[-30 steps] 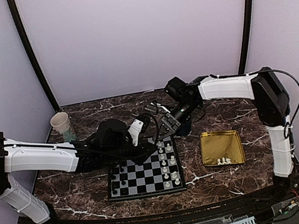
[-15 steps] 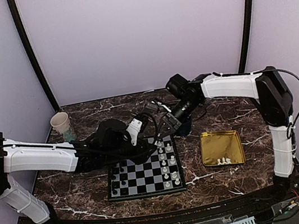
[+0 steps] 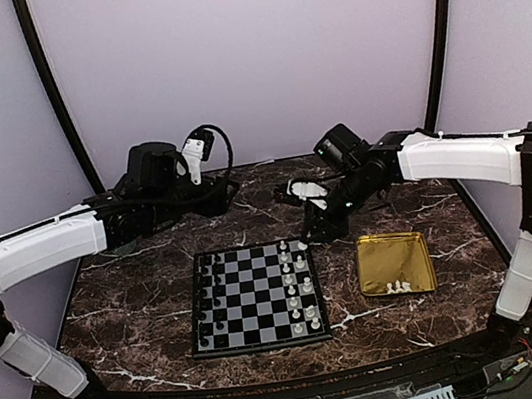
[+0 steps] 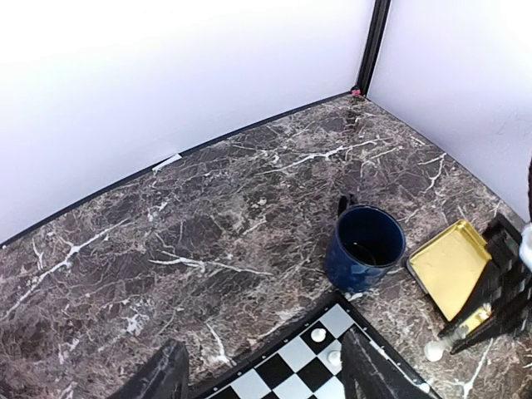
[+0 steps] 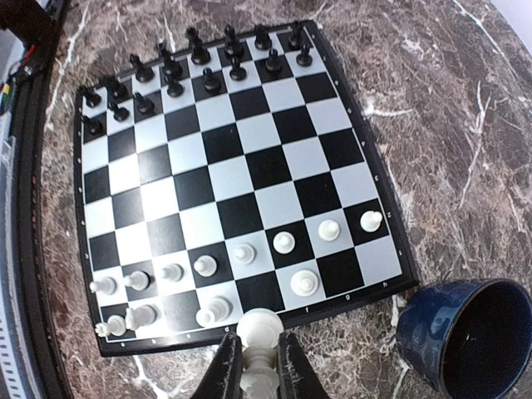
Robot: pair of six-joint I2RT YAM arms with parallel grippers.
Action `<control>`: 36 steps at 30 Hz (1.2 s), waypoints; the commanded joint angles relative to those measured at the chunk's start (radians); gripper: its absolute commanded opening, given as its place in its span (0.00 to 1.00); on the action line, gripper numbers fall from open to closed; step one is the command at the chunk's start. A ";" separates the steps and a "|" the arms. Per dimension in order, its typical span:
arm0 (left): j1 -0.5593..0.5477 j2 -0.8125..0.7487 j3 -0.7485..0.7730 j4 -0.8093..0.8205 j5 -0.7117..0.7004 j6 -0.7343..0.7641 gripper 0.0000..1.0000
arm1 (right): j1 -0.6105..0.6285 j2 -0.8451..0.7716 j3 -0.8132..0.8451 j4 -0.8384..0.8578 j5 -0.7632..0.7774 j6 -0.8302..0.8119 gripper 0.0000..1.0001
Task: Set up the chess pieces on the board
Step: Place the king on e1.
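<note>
The board [image 3: 252, 301] lies in the middle of the table, black pieces [image 3: 210, 294] along its left side and cream-white chess pieces [image 3: 300, 285] along its right. My right gripper [image 5: 259, 353] is shut on a white chess piece [image 5: 259, 326] and hangs over the board's edge by its far right corner [image 3: 315, 220]. My left gripper [image 4: 262, 370] is open and empty, raised high behind the board's far left corner. From the left wrist view, two white pieces [image 4: 318, 334] show on the board's corner squares.
A dark blue mug [image 5: 465, 332] stands just off the board's far right corner. A gold tray [image 3: 394, 258] to the right of the board holds a few white pieces [image 3: 397, 287]. Black posts rise at the back corners.
The two grippers were close together over the board's far edge. My left gripper has opened and swung up and back to the left. My right gripper has closed on the white piece and drawn right.
</note>
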 commanded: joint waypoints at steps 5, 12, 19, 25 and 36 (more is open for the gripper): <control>0.103 0.015 -0.045 -0.014 0.093 0.000 0.64 | 0.059 0.064 -0.018 0.029 0.161 -0.090 0.15; 0.158 -0.013 -0.074 -0.001 0.136 -0.005 0.63 | 0.064 0.139 0.025 0.006 0.158 -0.103 0.15; 0.163 -0.018 -0.074 -0.001 0.146 0.002 0.63 | 0.073 0.171 0.028 -0.004 0.130 -0.117 0.15; 0.165 -0.017 -0.076 -0.002 0.153 0.003 0.62 | 0.078 0.202 0.043 -0.011 0.118 -0.116 0.15; 0.165 -0.011 -0.073 -0.006 0.158 0.003 0.62 | 0.091 0.242 0.050 -0.011 0.114 -0.117 0.16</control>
